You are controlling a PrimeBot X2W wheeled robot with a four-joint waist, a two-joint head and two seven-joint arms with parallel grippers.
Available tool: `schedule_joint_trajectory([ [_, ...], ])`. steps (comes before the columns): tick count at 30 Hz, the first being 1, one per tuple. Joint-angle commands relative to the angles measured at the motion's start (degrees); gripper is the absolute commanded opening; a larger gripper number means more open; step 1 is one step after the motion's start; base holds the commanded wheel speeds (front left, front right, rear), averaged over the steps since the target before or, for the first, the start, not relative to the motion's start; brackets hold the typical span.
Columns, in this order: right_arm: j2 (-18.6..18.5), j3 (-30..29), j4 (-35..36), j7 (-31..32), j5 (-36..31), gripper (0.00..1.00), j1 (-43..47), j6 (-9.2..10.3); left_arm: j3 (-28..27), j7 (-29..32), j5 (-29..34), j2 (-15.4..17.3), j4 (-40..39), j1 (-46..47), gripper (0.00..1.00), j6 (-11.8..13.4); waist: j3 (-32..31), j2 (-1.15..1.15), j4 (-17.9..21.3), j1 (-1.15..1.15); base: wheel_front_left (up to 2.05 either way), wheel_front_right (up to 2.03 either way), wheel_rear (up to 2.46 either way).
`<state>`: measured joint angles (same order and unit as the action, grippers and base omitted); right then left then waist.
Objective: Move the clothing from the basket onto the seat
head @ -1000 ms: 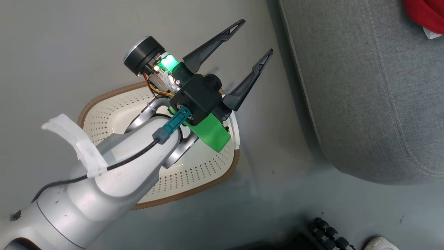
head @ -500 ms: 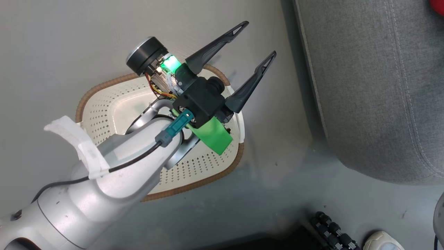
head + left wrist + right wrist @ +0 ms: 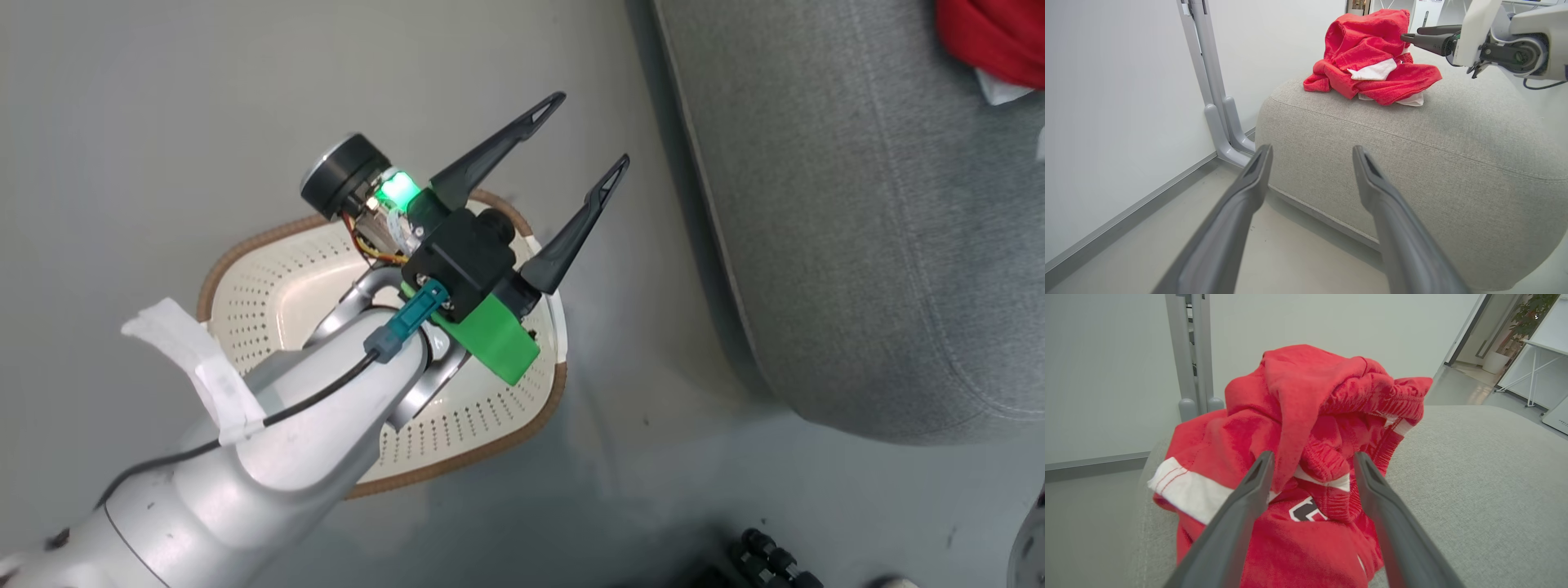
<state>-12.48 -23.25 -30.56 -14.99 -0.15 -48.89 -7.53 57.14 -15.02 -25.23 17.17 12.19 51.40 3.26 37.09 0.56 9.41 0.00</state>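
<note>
Over the basket (image 3: 462,425) the left hand (image 3: 589,129) stays wide and empty; right hand (image 3: 1313,455) wide by the clothing (image 3: 1306,392).

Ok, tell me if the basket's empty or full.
Empty where visible: the laundry basket shows bare perforated floor, partly hidden by the left arm. Red clothing lies on the seat.

Red, white-striped clothing (image 3: 1298,396); grey seat (image 3: 1412,163); white, brown-rimmed basket (image 3: 482,412).

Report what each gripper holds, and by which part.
Nothing. The left gripper hangs open near the basket; the right gripper is open at the clothing lying on the seat.
</note>
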Motion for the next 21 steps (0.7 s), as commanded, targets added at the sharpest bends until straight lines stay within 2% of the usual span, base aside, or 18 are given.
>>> schedule_joint_trajectory([
  [1,-0.07,0.43,1.23,-0.17,0.86,1.0,2.31,0.08,-0.51,-0.16,-0.46,-0.19,0.08,-1.61,1.0,0.3,-4.6,-0.56,0.9,0.0,0.0,0.0,0.0],
  [11,0.37,8.06,11.22,-0.17,5.62,1.0,15.16,0.08,-6.01,-0.17,-0.63,-1.51,-0.22,-10.47,1.0,0.53,-14.95,-0.56,0.85,0.0,0.0,0.0,0.0],
  [21,1.82,17.7,18.19,-0.17,9.02,1.0,22.46,0.08,-13.24,-0.17,0.71,-2.82,0.01,-19.31,1.0,0.15,-21.95,-0.56,-3.97,0.0,0.0,0.0,0.0],
])
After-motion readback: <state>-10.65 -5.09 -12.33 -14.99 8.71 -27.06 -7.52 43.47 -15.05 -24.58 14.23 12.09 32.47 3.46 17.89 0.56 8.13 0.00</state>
